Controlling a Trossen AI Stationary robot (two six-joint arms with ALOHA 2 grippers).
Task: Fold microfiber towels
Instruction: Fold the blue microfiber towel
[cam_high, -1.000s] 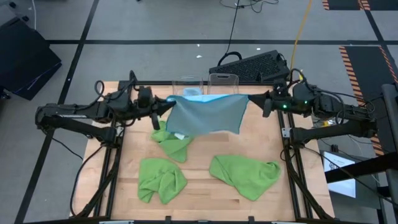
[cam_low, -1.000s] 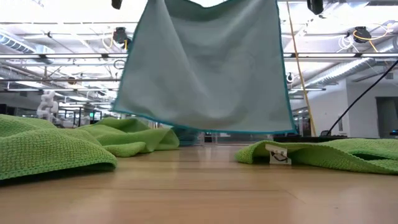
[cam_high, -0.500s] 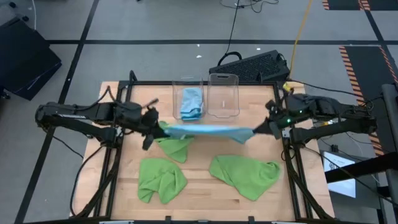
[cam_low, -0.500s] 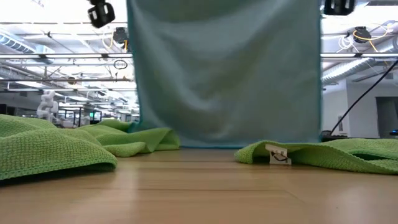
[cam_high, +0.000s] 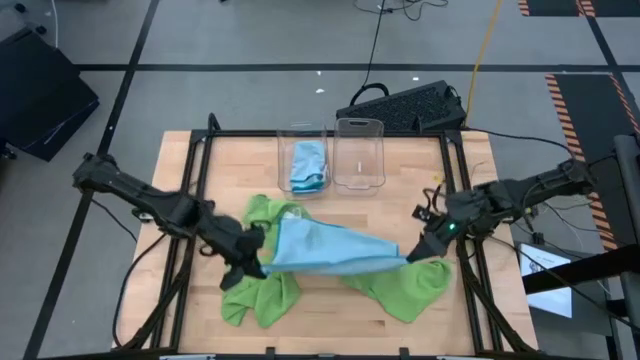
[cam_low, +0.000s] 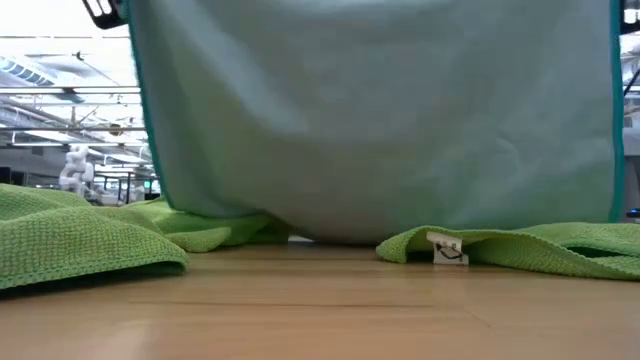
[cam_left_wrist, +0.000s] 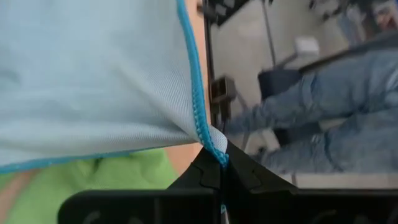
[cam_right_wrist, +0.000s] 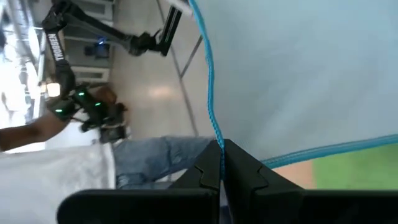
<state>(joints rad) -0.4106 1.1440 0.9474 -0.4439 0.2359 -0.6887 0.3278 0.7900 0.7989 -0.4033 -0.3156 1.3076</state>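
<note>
Left hand (cam_high: 258, 262) and right hand (cam_high: 412, 252) well above worktop (cam_high: 470, 170), each clamped on top corner of blue towel (cam_high: 325, 248). Towel stretched between them, long axis side to side, lower edge draping onto green towels (cam_high: 395, 285). Bare wood lies toward bins (cam_high: 359, 153).

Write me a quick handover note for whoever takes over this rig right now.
Left gripper and right gripper: each shut on a corner of the light blue microfiber towel, stretched between them above the wooden table.
Three lime green microfiber towels lie crumpled beneath it.
Done: one folded blue towel sits in the left clear plastic bin; the right clear bin is empty.
Left: fold the held towel, then the green ones.
</note>
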